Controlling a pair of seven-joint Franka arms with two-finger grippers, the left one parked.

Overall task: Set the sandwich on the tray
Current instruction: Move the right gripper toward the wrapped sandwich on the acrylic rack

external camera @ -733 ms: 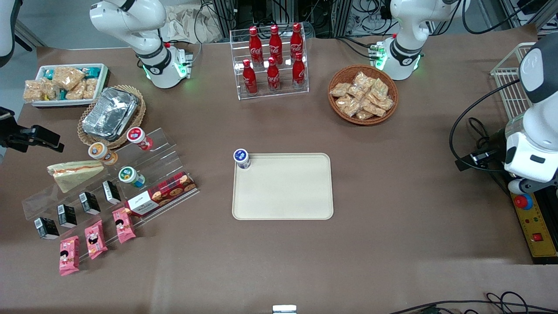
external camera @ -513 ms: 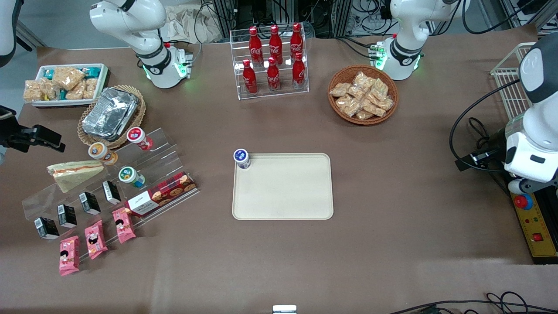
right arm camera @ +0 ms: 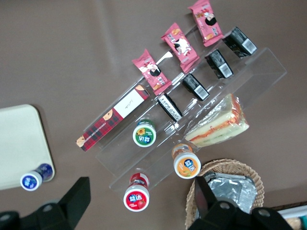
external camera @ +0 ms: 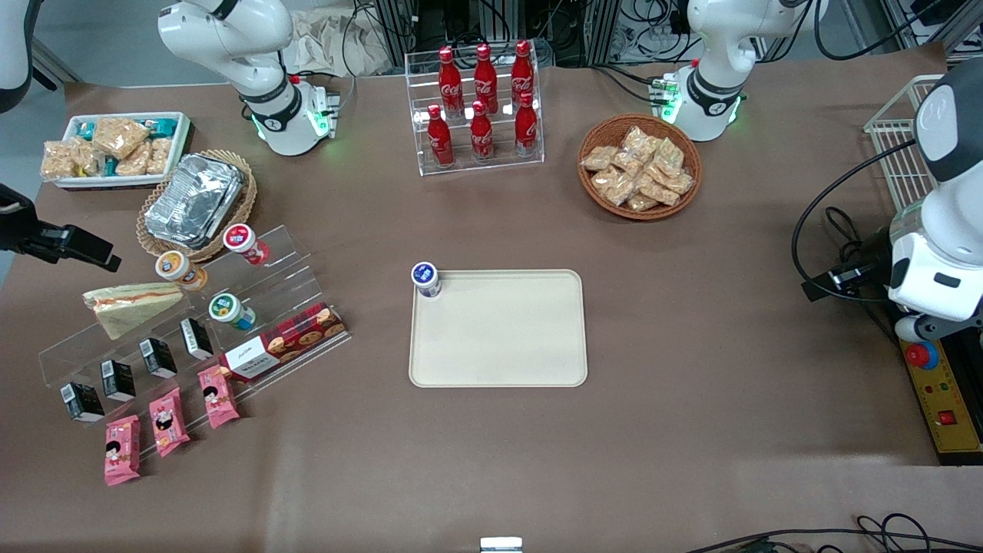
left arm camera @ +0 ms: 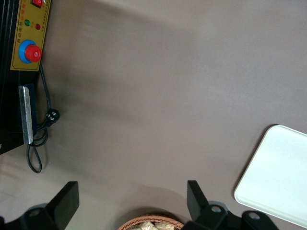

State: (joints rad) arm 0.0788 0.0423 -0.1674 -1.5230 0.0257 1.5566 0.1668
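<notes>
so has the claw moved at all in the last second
Yes, slightly. In the front view the claw has barely shifted and is still left of the sandwich on the clear stepped rack, which has stayed put. The claw is open and empty.

Brown table (left arm camera: 158, 81) fills most of this view. A corner of the cream tray (left arm camera: 278, 177) shows, a wicker basket's (left arm camera: 151, 224) rim, and a yellow control box (left arm camera: 29, 36) bearing a red button (left arm camera: 32, 52).
</notes>
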